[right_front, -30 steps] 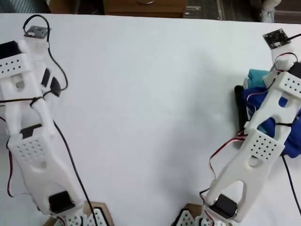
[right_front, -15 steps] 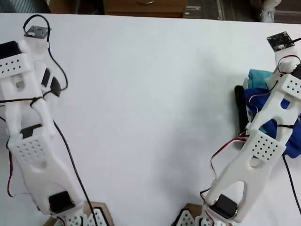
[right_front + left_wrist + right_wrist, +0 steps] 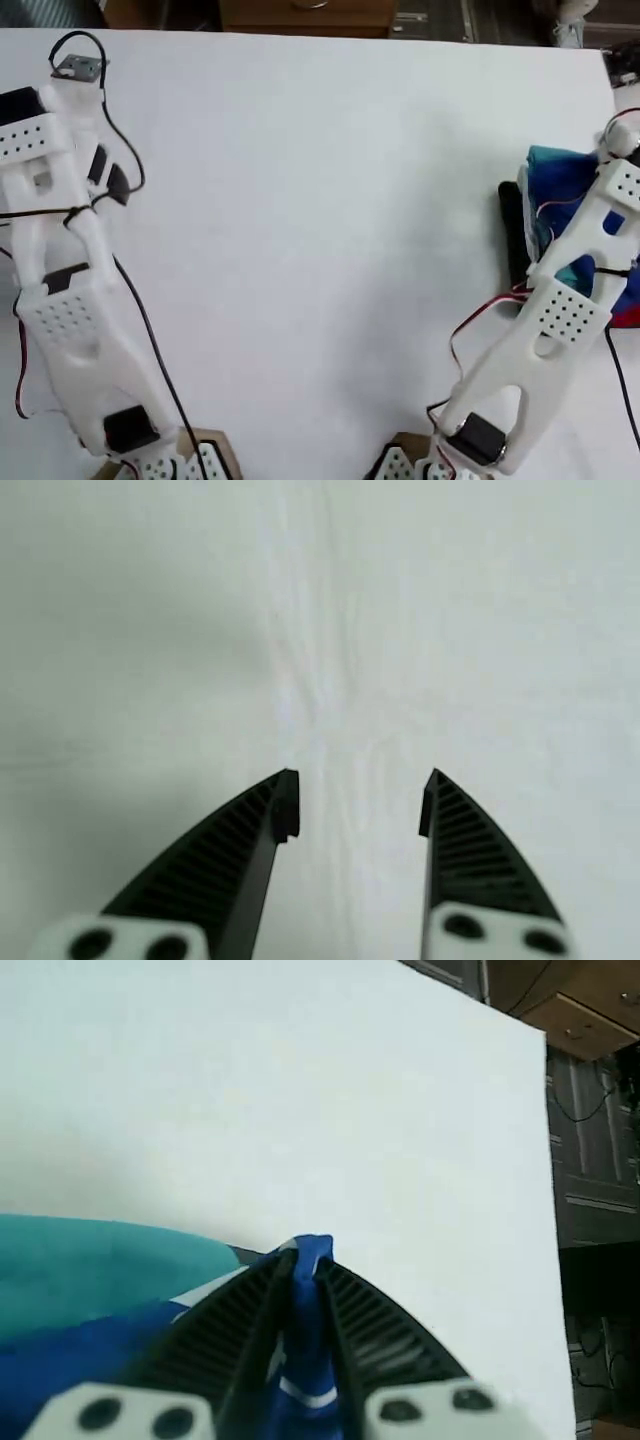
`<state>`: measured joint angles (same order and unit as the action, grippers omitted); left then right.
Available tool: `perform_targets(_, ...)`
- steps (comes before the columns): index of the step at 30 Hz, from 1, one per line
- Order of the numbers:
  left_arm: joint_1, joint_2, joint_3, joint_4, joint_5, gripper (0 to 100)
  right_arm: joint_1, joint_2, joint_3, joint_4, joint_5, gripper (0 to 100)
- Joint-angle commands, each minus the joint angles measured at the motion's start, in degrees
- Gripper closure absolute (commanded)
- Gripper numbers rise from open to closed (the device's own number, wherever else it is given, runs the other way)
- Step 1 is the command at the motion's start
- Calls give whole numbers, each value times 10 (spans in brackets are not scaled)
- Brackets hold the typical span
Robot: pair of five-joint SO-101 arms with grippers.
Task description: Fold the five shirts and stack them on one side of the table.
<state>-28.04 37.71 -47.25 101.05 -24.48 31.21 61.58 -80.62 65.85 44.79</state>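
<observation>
Where the right arm (image 3: 545, 330) stands along the right edge of the table (image 3: 320, 220), the right gripper (image 3: 305, 1262) is clenched on a fold of the blue shirt (image 3: 70, 1355). Both ribbed jaws press the cloth from either side. The narrow gap between them is taken up by fabric, and a tip of blue cloth protrudes past the fingertips.

The blue shirt belongs to the pile of shirts (image 3: 555, 195) at the right edge of the table, roughly midway between the near and far corners. The teal shirt (image 3: 90, 1260) lies just beside the blue one, on the far side of the pile. A black garment (image 3: 512, 235) forms the side of the pile that faces the table's centre. A strip of red cloth (image 3: 625, 318) shows at the near end of the pile, against the right edge.

The left gripper (image 3: 360, 790) is released: its jaws stand well apart, hold nothing and hang over bare table surface. The left arm (image 3: 60, 300) stands along the left edge, well apart from the pile.

The table surface is white, with faint creases under the left gripper. A wooden cabinet (image 3: 305, 15) stands beyond the far edge. A dark cabinet (image 3: 590, 1160) with cables stands past the table in the right wrist view.
</observation>
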Motion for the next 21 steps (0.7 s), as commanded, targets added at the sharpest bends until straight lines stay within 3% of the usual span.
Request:
perform_targets(1,0,-52,-2,9,-4,778,20,0,-21,-44,-5,980)
perform_targets(10,2,-52,-2,9,-4,778,51,60,-21,-61,-3,967)
perform_targets(14,3,-48,-2,9,-4,778,51,36,-25,-28,-6,793)
perform_targets(17,3,-48,-2,9,-4,778,36,0,-52,15,-6,728)
perform_targets(21,4,-47,-2,9,-4,778,-9,-53,-111,141,-6,762)
